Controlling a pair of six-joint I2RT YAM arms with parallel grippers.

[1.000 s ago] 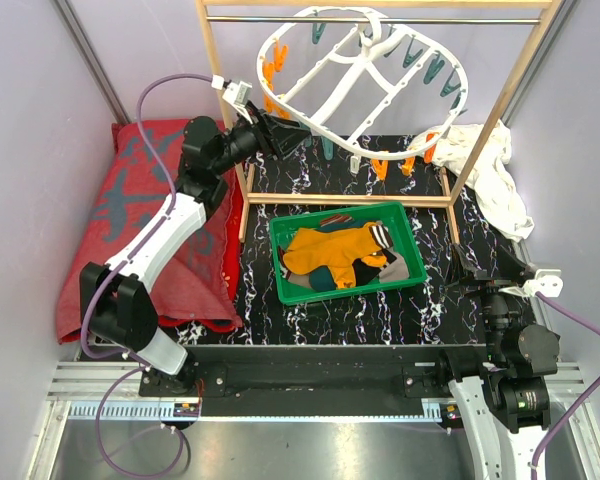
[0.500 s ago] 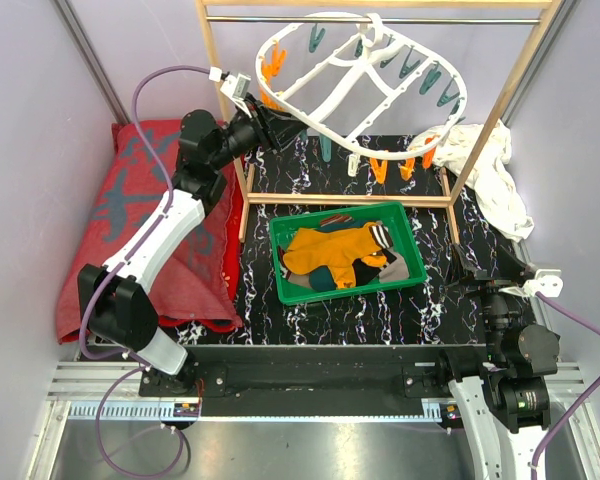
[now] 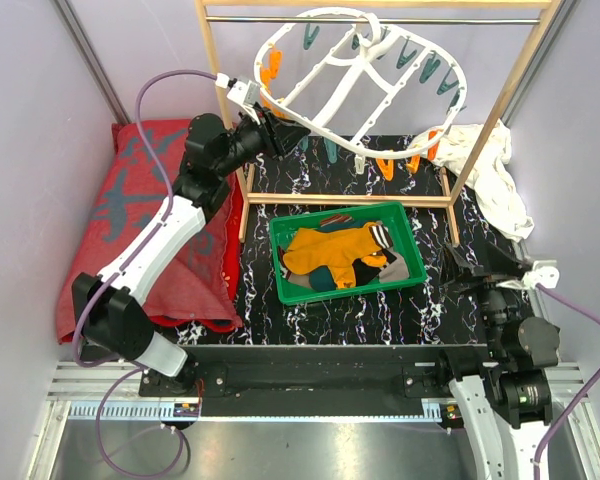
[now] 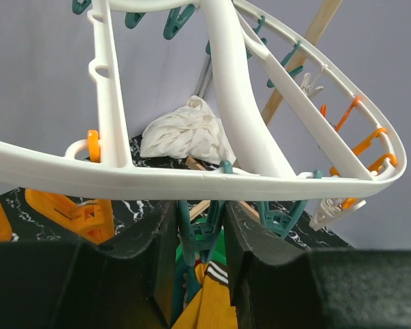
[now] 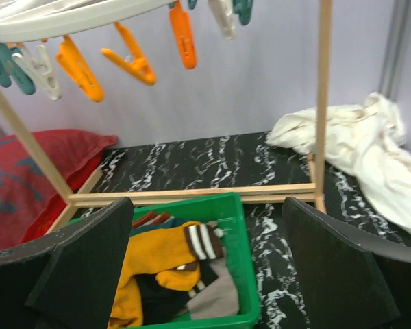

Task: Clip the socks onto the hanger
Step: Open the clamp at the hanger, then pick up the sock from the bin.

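**Fig. Peg-opening stage.** The left gripper (image 4: 200, 218) is at the near rim of the large white plastic oval openwork hanger (image 4: 192, 179). Its jaws are nearly together and pressed on either side of a small teal plastic peg (image 4: 204, 236) that hangs under the rim. The right gripper (image 5: 205, 226) is spread wide and empty, raised to the right of the green plastic tray (image 3: 280, 232).

The step in hand appears to be pinching a peg open to receive a sock. To do it well, the squeeze should fall on the peg's upper handles, not on its biting end (whether it does so here cannot be told, as the fingers hide that part). The grip should also steady the hanger, which hangs tilted by its central hook from the metal rod of the light wooden rack (image 3: 525, 72) and is likely to swing.

The socks lie heaped in the tray, none yet clipped. A mustard-orange fabric sock (image 3: 330, 250) with a black-and-white striped cuff lies on top, with a grey sock (image 3: 400, 268) and darker ones beneath. Soft and limp, they will likely need lifting by one edge.
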